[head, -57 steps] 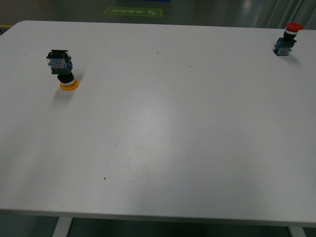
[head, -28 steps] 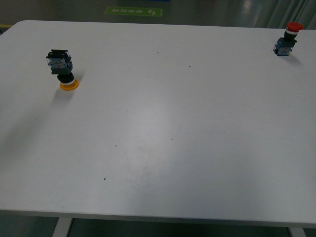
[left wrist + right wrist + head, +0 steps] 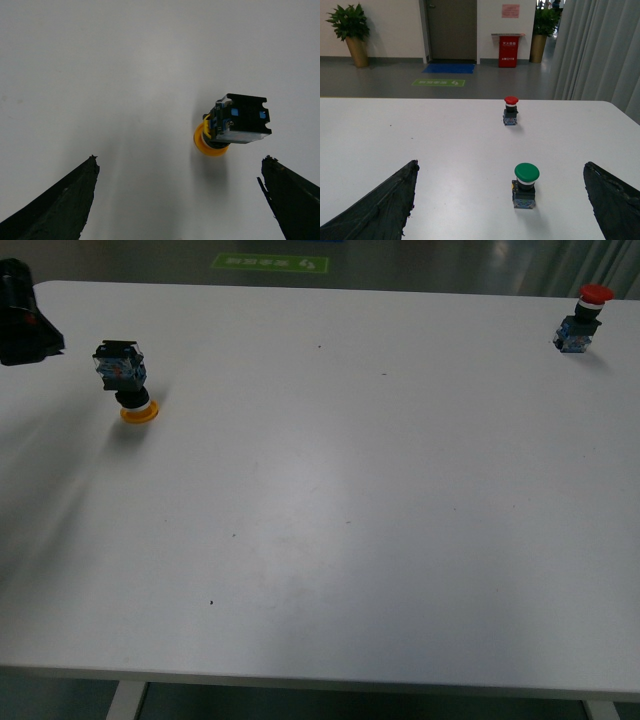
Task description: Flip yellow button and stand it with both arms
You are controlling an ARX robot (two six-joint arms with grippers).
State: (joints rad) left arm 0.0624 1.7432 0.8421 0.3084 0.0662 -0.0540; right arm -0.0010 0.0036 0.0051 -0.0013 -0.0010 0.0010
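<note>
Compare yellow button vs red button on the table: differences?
Cap colour: the yellow button has a yellow-orange cap, the red button a red one. Pose: yellow rests cap-down with its block on top; red stands upright, cap on top. Place: yellow far left, red far right. Shared: black-and-blue block bodies, similar size.

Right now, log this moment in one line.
yellow button: inverted, cap down, untouched | left gripper: open, near it, no contact | right gripper: open, empty | flip: not started
</note>
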